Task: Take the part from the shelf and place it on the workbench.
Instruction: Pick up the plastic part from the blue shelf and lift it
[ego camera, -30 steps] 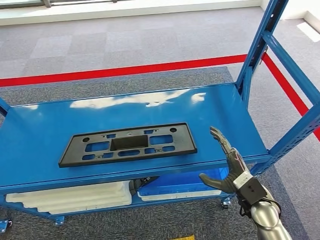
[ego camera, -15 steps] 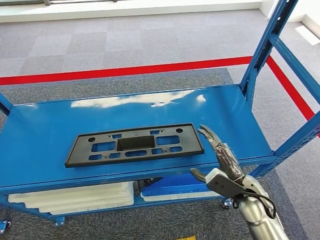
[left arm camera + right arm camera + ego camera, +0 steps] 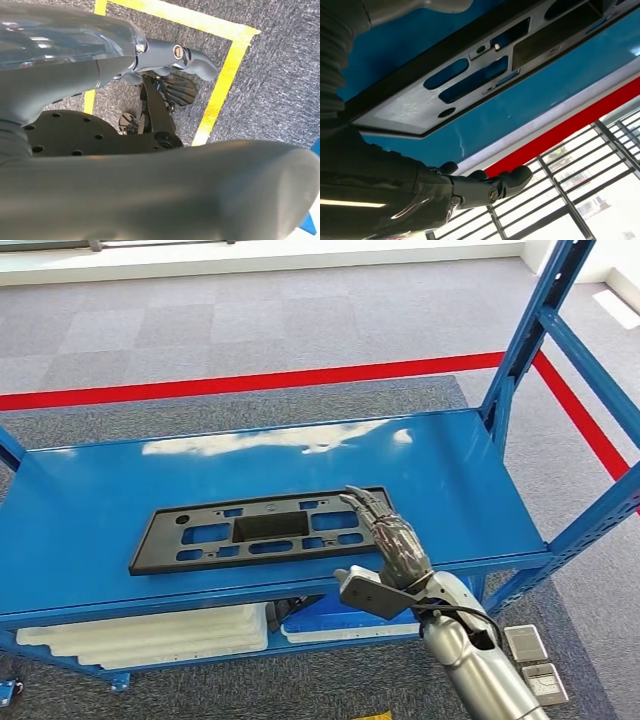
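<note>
Right hand: your right hand [image 3: 392, 545] was unclenched and held nothing; its fingers [image 3: 367, 506] reached out flat over the right end of the part [image 3: 260, 530], thumb [image 3: 362, 590] out above the shelf's front edge.
Contact: you could not tell from the head view whether fingers touched the part or hovered just above.
Part: flat black panel with cut-outs, lying on the blue shelf [image 3: 98, 500], near its front edge, long side along the shelf.
Grip advice: you likely needed the fingers on top and thumb under the near rim, before lifting level.
Risk: a one-ended hold on so long a panel may let it droop or twist.
Left hand: it held nothing; the left wrist view looked at floor.
</note>
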